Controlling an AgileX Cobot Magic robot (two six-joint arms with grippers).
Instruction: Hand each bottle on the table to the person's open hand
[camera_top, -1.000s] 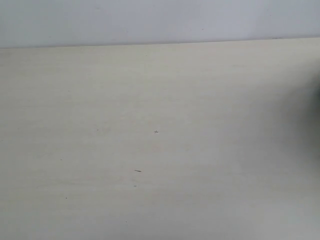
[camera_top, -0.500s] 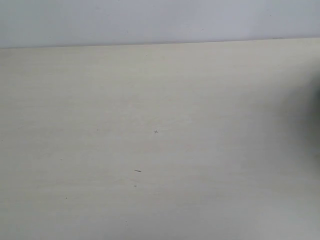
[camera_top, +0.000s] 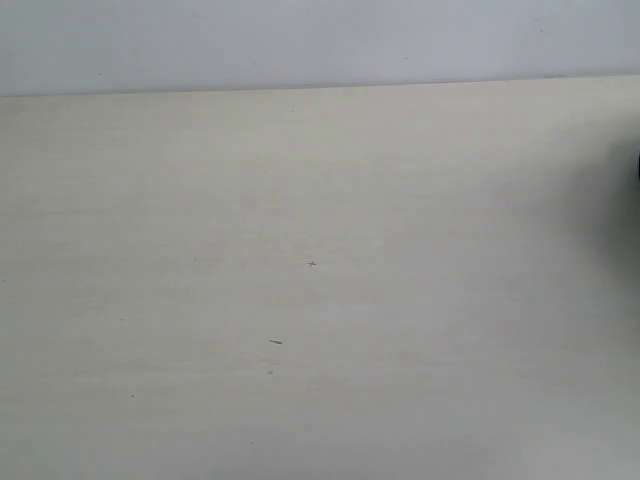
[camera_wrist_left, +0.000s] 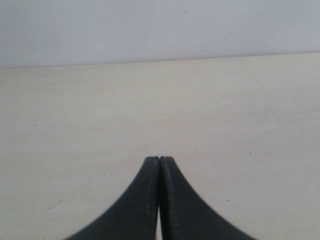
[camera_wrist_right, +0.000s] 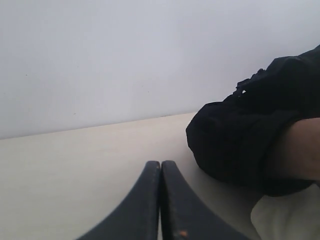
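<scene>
A: Where are the edges?

B: The table (camera_top: 400, 200) has one edge in sight, the far one. It runs straight across the exterior view and meets a plain pale wall (camera_top: 300, 40). From that line toward the camera the cream top lies flat and unbroken.

A: Anything at the sides?

B: A dark sliver (camera_top: 637, 165) cuts in at the right border of the exterior view, with a soft shadow on the table beside it. I cannot tell what it is.

A: And the arms?

B: The left gripper (camera_wrist_left: 159, 160) has its two black fingers pressed together with nothing between them, and open tabletop ahead up to the wall. The right gripper (camera_wrist_right: 160, 164) is closed the same way and holds nothing. Near it, off to one side, a black sleeve (camera_wrist_right: 235, 135) rests on the table, with bare skin (camera_wrist_right: 300, 150) showing at the cuff. I cannot tell whether that is hand or wrist, or whether it is open.

A: The bottles?

B: I cannot tell where they are from these views.

A: Any writing to read?

B: Nothing legible. The table has a tiny dark speck (camera_top: 312, 263) and a short dark dash (camera_top: 275, 342), and one right finger has a small orange spot (camera_wrist_right: 182, 232).
</scene>
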